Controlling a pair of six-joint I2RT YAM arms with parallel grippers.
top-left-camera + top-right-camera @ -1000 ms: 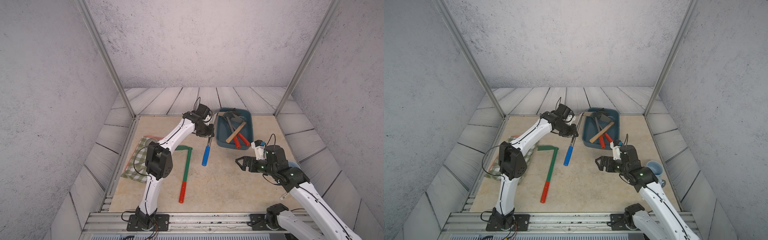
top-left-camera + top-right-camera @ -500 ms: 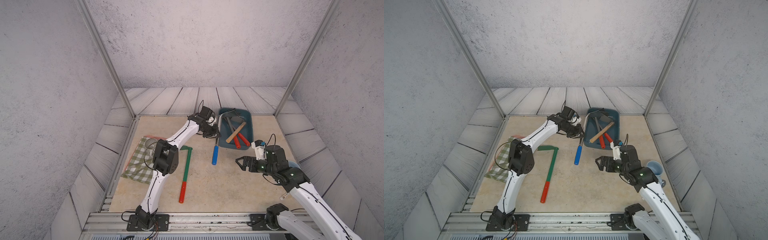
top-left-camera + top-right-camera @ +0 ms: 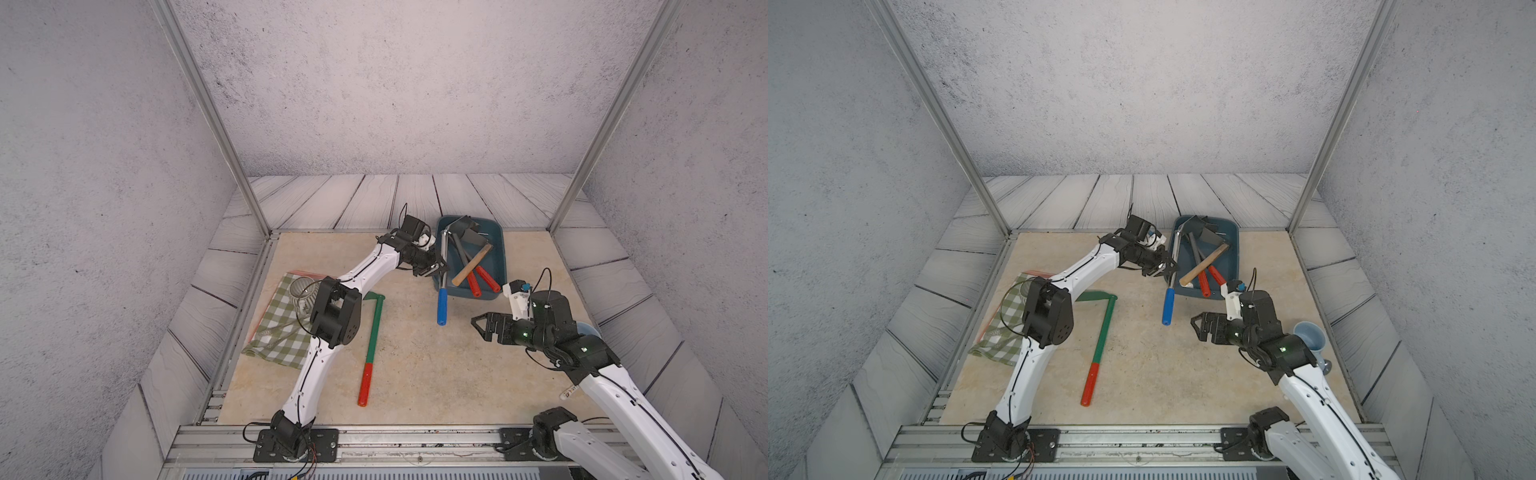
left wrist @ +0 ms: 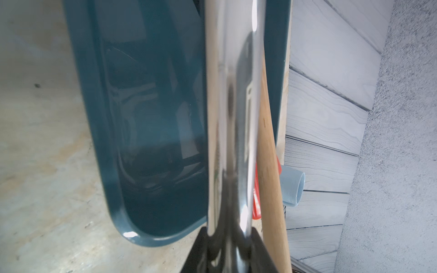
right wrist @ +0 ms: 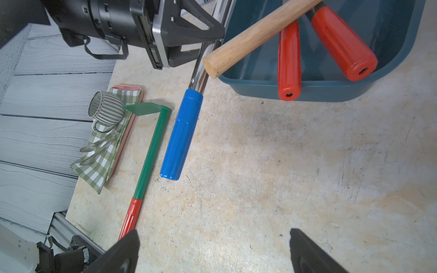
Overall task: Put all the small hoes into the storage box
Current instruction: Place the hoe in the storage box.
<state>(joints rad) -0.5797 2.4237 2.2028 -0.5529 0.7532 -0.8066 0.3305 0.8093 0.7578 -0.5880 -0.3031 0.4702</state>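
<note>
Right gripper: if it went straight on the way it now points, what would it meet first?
Probably the blue handle of the small hoe, near its free end, just ahead of the right gripper; height is unclear.

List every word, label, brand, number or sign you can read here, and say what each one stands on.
No text here can be read.
White tag on the right arm: dark marks, too small to read.
No print visible on the small hoe, the storage box or the red handles.
</note>
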